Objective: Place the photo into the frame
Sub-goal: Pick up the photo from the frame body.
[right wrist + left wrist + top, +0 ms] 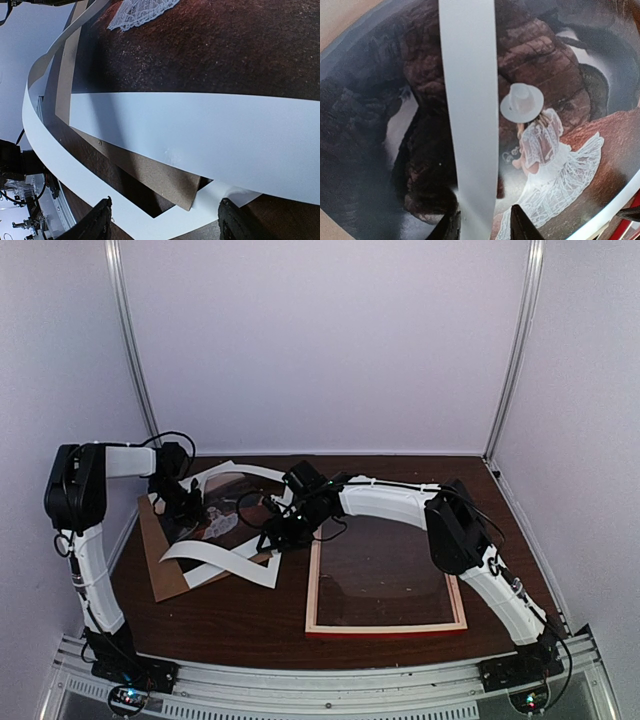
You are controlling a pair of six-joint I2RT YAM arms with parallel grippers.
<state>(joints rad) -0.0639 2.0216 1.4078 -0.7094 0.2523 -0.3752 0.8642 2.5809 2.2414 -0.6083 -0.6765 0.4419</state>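
left wrist: left end effector (483,222) straddles white mat strip (470,100) over photo (555,65).

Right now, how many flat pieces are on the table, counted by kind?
frame: 1
photo: 1
mat: 1
backing board: 1
Total: 4
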